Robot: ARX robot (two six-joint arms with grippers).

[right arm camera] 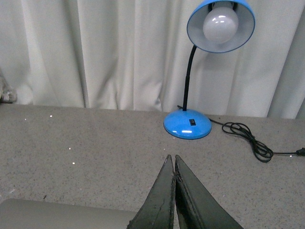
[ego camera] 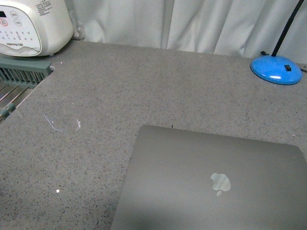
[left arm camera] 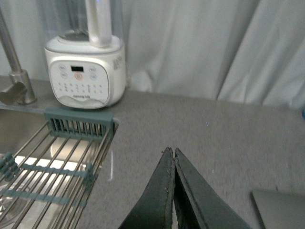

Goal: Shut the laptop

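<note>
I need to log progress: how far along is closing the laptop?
Done, by the look of it: the laptop lies flat with its logo lid facing up, no screen or keys showing. In hand: nothing; the left gripper and right gripper are both shut and empty. Left: nothing that shows here.

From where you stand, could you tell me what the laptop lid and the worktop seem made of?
The slim grey laptop lid looks like matte metal, probably aluminium: even dull sheen, crisp edges. The grey speckled worktop looks like stone or composite: fine dark flecks, low gloss.
</note>
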